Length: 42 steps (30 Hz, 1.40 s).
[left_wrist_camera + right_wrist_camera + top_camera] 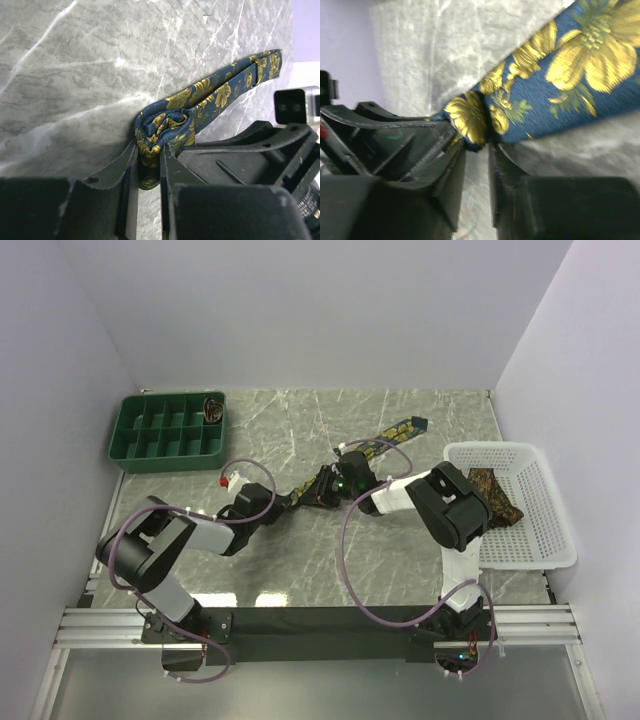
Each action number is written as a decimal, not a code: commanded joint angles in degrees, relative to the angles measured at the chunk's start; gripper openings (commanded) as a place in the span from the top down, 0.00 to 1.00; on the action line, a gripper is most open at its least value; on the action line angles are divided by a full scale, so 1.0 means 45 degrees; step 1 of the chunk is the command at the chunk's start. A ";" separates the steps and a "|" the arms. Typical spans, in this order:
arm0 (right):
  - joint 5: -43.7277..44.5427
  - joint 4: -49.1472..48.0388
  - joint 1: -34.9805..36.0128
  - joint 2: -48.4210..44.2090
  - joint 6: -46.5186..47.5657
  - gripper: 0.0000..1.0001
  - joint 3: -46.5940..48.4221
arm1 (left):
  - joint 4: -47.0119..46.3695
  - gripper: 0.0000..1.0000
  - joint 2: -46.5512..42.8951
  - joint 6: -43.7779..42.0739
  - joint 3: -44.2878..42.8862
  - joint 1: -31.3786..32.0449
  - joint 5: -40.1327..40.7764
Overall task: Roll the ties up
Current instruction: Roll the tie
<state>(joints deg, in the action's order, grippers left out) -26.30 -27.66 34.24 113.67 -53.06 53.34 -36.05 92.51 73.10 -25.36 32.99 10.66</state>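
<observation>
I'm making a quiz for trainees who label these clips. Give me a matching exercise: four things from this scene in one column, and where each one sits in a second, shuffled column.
Things
1. navy floral tie
2. brown patterned tie
3. green tray
4. white basket

Places
A. far left corner of the table
B. right edge of the table
C. lying inside the basket
D. mid-table, one end rolled up

Pairs: 1-D, 2-C, 3-A, 4-B
</observation>
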 commanded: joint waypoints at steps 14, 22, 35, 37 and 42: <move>0.0338 0.1577 -0.0246 -0.1744 0.2747 0.57 0.0275 | 0.6409 0.89 -0.1007 -0.1947 -0.2000 -0.0066 0.0894; 0.0240 0.1831 0.0379 -0.1353 0.3041 0.61 0.0958 | 0.9277 0.89 -0.1475 -0.3099 -0.3169 -0.0085 0.0855; 0.0338 0.2026 0.1960 -0.0553 0.2846 0.72 0.1955 | 1.3694 0.88 -0.3447 -0.3198 -0.3680 -0.0125 0.1167; 0.0338 0.1909 0.2273 -0.0494 0.2748 0.73 0.1936 | 1.3948 0.88 -0.3663 -0.3178 -0.3622 -0.0183 0.1323; 0.0162 0.1674 0.2723 -0.0162 0.2495 0.76 0.2131 | 1.4320 0.88 -0.3858 -0.3276 -0.3660 -0.0242 0.1441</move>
<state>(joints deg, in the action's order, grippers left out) -25.12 -17.98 45.63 111.35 -41.08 60.12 25.04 76.77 59.13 -41.74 32.29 14.98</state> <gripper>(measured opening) 0.249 0.202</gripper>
